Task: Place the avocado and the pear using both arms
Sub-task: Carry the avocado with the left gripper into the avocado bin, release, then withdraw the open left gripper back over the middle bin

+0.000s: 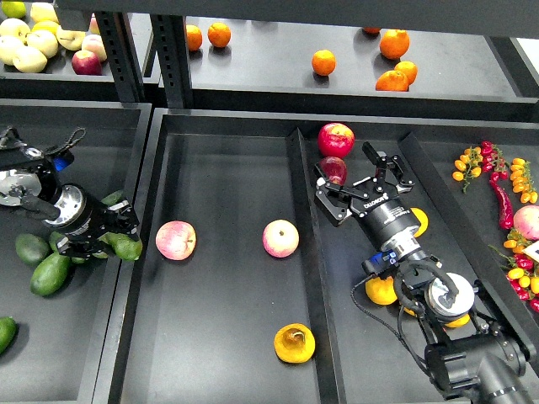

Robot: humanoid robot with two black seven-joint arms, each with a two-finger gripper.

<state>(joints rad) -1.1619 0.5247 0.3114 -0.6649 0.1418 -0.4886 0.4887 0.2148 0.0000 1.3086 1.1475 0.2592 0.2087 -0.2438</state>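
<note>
Our left gripper (118, 233) is raised over the left bin's right edge, fingers closed round the avocado (125, 246), a glossy green one above the bin's right wall. More avocados (40, 261) lie lower down, just left of it, and one more sits at the near left corner (4, 332).

Our right gripper (364, 183) is over the narrow bin (379, 139) right of the middle tray, fingers spread wide and holding nothing. It's tilted toward the far side, w/ a dark red apple (333, 169) just left of its fingertips (touching or not, we can't tell from this angle) and a brighter red apple (336, 139) beyond that. Yellow fruit (381, 291) shows beside and partly under the right arm.

The pear (295, 342) lies in the middle tray (227, 126) at the near end, right of center, brownish patch facing up. It's well apart from both grippers. Two pink-yellow apples sit farther back in the same tray: one (176, 241) at the left, approx. level w/ the left gripper, one (280, 238) nearer the tray's right wall.

Far shelf holds oranges (323, 62) at right, pale yellow pears (29, 46) at left. Chillies and small tomatoes (509, 181) fill the rightmost bin.
</note>
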